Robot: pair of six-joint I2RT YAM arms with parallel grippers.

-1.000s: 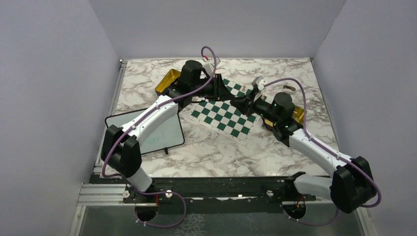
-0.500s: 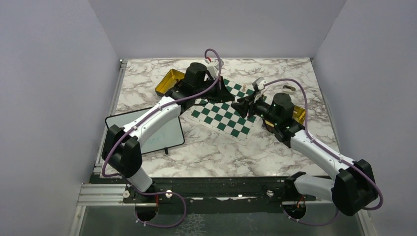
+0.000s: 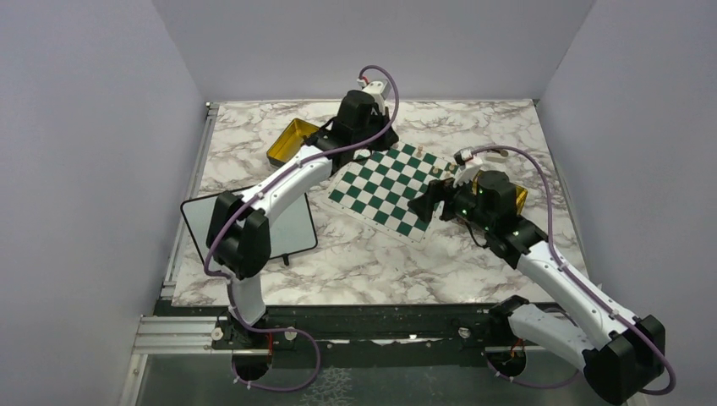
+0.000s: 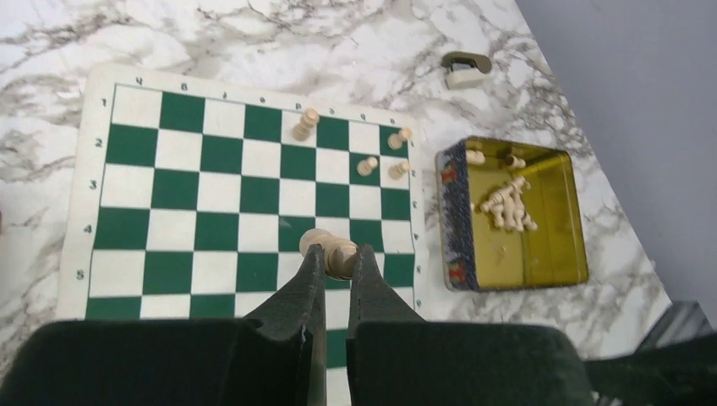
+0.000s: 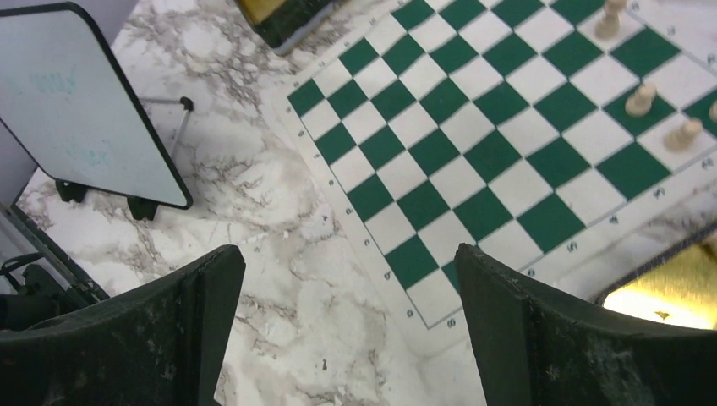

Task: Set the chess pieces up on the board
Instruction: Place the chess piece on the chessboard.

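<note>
**Pale piece pinched over the board**

The left fingers (image 4: 311,279) are clenched on a pale piece (image 4: 332,250) over the board (image 4: 211,211). The piece seems to lie crosswise in the grip rather than upright. The right fingers (image 5: 524,338) are released, spread wide over the board's near edge with nothing between them.

Four more pale pieces (image 4: 367,166) stand in one corner of the board. Just beside that corner, an open gold tin (image 4: 558,245) holds a loose heap of pale pieces (image 4: 506,205). A second tin (image 3: 286,144) sits off the board's opposite side, its contents too small to tell.

The pieces look light, hard, smooth and quick to topple. The stem, just above the base, is probably the best place to take hold.
</note>
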